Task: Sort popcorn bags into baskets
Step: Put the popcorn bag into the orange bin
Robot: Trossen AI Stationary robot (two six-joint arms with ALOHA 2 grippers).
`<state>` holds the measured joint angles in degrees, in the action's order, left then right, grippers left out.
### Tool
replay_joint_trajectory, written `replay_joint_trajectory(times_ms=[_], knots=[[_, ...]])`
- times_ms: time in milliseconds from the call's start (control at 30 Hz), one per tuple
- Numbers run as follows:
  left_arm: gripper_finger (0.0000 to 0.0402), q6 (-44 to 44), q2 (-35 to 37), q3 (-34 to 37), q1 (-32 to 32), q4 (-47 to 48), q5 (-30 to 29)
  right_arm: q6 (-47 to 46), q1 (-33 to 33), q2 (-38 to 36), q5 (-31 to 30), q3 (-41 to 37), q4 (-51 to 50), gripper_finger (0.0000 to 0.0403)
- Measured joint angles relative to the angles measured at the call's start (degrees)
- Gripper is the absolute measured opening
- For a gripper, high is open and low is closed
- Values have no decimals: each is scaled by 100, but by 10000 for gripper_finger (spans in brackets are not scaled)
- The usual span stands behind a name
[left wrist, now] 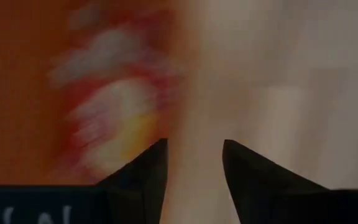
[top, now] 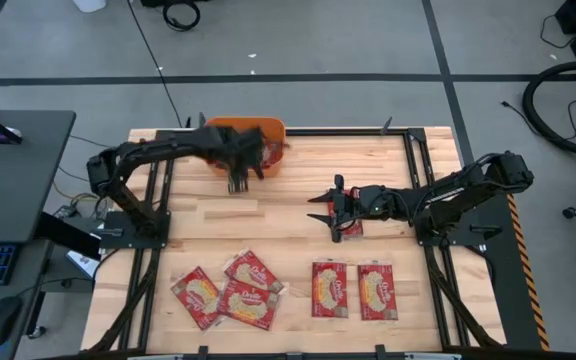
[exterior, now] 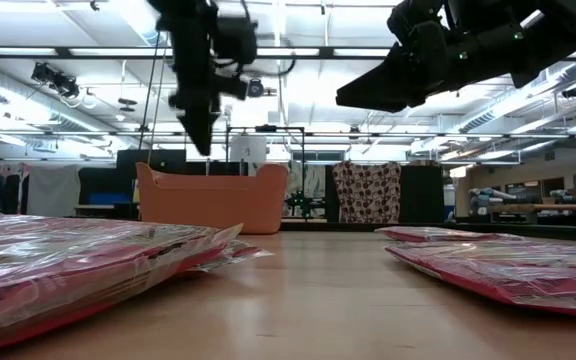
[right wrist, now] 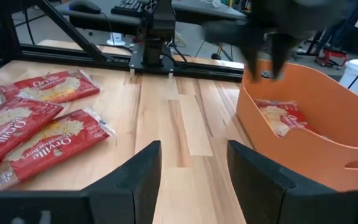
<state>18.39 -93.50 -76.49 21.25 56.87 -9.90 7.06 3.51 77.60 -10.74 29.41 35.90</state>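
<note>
Orange plastic fills the scene at the far edge of the desk, where the tub (top: 268, 130) sits with a red popcorn packet (right wrist: 277, 116) already lying inside, and the left gripper (top: 238, 182) hangs just beside its near wall, jaws spread with nothing between them. Over in the middle of the desk the right gripper (top: 326, 210) hovers low, jaws partly open and empty, a lone packet (top: 352, 229) right under its wrist, just behind the jaw tips. Five more packets lie flat along the near edge: a loose overlapping cluster of three (top: 226, 291) well off from the left jaws, and a tidy pair (top: 354, 289) side by side, a short way from the right jaws. "Orville" reads clearly in white script on the packets in the right wrist view; the smaller print is too fine to make out. These look light, flat and floppy, the clear overwrap glossy and likely slippery, so a pinch across a short edge or a corner seam seems the surest hold, and the overlapped ones may drag a neighbour along.
</note>
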Motion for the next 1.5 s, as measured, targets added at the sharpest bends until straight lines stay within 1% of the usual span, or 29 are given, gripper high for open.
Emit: replay_joint_trajectory(times_ms=[67, 167, 367, 467, 533, 700, 833, 1000, 1133, 1267, 1400, 1500], knots=[[162, -167, 13, 2, -409, -10, 603, -61, 2, 0, 0, 0, 0, 187], [163, -634, 20, 2, -1016, -13, 1054, -128, 10, 0, 1, 0, 0, 187], [164, -1810, -54, 2, -2071, -47, 1318, -233, 17, 0, 47, 0, 0, 187], [164, -2117, -65, 7, -2443, -48, 1469, -237, 17, 0, 141, 0, 0, 187], [164, -2238, -63, 7, -2615, -99, 1460, -237, 17, 0, 151, 0, 11, 187], [164, -2383, -148, 2, -2786, -506, 1417, -237, 17, 0, 153, 0, 45, 187], [164, -2250, -522, 4, -2790, -1056, 1525, -237, 17, 0, 155, 0, 46, 187], [164, -1926, -1157, 4, -2788, -1449, 2157, -116, 17, 0, 155, 0, -21, 187], [164, -1705, -1618, 9, -2790, -1495, 2662, 103, 17, -23, 122, 2, -396, 187], [164, -1471, -1932, 9, -2786, -1534, 3090, 175, 17, -217, -52, 0, -807, 187], [164, -1321, -2171, 9, -2788, -1440, 3247, 172, 20, -396, -8, 2, -843, 187], [164, -1294, -2264, 9, -2786, -1383, 3577, 186, 20, -407, 9, 4, -837, 187]])
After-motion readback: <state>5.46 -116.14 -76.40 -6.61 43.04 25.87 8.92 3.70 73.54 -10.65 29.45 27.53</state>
